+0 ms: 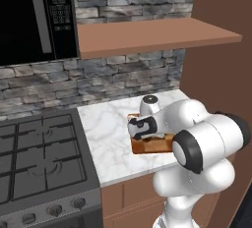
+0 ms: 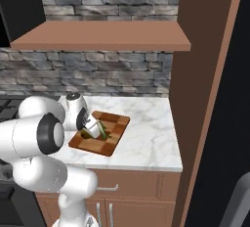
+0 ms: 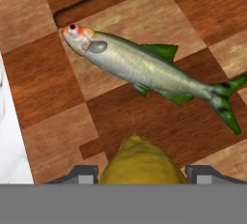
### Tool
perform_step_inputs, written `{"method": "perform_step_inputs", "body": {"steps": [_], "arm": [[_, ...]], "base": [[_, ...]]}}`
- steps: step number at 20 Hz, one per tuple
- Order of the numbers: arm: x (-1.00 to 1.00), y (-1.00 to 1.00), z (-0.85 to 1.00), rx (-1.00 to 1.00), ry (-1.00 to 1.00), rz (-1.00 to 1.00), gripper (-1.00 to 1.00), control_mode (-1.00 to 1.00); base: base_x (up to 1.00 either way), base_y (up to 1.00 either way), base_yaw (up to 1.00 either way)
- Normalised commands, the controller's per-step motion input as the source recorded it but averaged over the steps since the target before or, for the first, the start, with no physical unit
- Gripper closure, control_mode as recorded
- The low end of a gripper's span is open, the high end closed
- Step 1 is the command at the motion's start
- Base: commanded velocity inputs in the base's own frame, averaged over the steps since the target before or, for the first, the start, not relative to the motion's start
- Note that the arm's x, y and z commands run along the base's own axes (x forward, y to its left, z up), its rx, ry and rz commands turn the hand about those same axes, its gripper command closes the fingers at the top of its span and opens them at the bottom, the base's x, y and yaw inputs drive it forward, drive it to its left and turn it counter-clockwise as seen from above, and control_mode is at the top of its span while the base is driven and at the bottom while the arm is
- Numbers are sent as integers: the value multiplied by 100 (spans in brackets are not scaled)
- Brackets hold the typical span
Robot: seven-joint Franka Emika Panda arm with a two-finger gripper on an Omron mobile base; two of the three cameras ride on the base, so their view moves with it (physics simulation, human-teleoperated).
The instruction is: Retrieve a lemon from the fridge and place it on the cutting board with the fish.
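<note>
Arm: rising at the near edge of the counter, bent forward and down over the board.
Gripper: low over the near part of the board, pointing down; in the right base view at the board's left half.
Jaws: clamped on the lemon, one dark tip showing on each side of it in the hand view.
Lemon: yellow-olive, between the fingers, just above or on the board, cannot tell which; seen as a dark olive ball under the hand in the right base view.
Fish: green and silver, flat on the board just beyond the lemon, not touching it; red-marked head near the board's groove, tail toward the opposite side.
Board: checkered brown wood, flat on the marble counter, near its front edge; partly hidden by the arm in the left base view.
Counter: white marble, between the stove on the left and a tall brown side panel on the right.
Stove: black grates, knobs along its near front.
Wall: grey stone behind the counter, far side.
Shelf: brown, above the counter against the wall.
Microwave: black, upper left, above the stove.
</note>
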Motion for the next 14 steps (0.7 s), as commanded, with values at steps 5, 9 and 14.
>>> {"method": "perform_step_inputs", "body": {"steps": [5, 9, 14], "arm": [[0, 0, -3, 0, 0, 0, -100, -100], [0, 0, 0, 0, 0, 0, -100, -100], [0, -1, 14, -1, 1, 0, -100, -100]], "base": [[0, 0, 0], [0, 0, 0], [0, 0, 0]]}}
